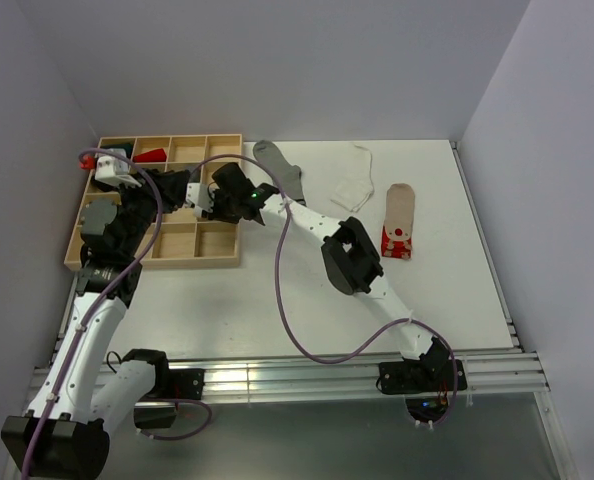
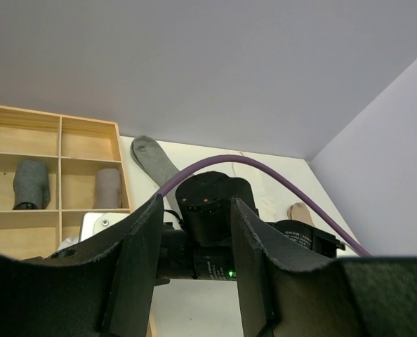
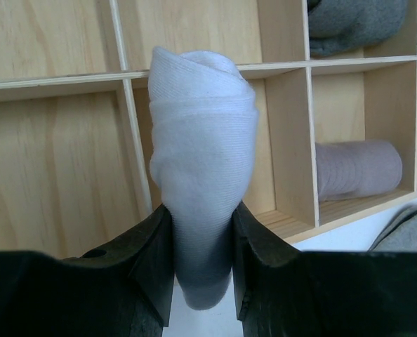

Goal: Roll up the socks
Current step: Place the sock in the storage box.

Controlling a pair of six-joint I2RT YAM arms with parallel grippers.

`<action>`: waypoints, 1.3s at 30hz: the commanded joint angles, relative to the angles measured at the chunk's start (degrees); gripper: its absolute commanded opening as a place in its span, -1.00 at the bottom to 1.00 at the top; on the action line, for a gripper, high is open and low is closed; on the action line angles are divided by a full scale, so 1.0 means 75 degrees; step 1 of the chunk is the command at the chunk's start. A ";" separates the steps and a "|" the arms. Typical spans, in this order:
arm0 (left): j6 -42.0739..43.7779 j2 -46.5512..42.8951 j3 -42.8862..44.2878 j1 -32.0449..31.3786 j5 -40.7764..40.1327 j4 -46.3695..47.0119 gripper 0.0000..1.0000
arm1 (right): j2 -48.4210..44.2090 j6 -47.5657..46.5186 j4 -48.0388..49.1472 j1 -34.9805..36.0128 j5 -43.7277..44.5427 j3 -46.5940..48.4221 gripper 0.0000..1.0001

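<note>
My right gripper [image 3: 201, 281] is shut on a rolled white sock [image 3: 201, 161] and holds it over the wooden tray [image 3: 54, 182]. No black stripes show on it. In the top view this gripper [image 1: 207, 198] is above the tray's right-hand compartments. My left gripper [image 2: 194, 281] is open and empty, its fingers [image 2: 135, 267] pointing at the right arm's wrist [image 2: 208, 225]; in the top view it [image 1: 180, 187] hovers over the tray just left of the right gripper. A beige sock with a red-and-white end [image 1: 398, 222] lies flat on the table at the right.
A flat grey sock [image 1: 280, 168] and a folded white sock [image 1: 355, 178] lie at the back of the table. The tray [image 1: 212, 258] holds rolled grey socks [image 3: 356, 168] [image 2: 31, 184] and a red roll [image 1: 149, 155]. Walls close the back and sides.
</note>
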 commanded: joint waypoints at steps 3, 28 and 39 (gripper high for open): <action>-0.0119 0.0048 -0.0027 0.0041 0.0208 0.0380 -0.04 | 0.0268 0.0012 -0.0163 0.0109 -0.0105 0.0449 -1.00; -0.0143 0.0119 -0.0050 0.0041 0.0290 0.0415 -0.04 | 0.0245 -0.0070 -0.0151 0.0155 0.0012 0.0331 -0.55; -0.0119 0.0177 -0.0062 0.0041 0.0290 0.0427 -0.03 | 0.0127 -0.0140 -0.0070 0.0155 -0.0164 0.0179 -0.06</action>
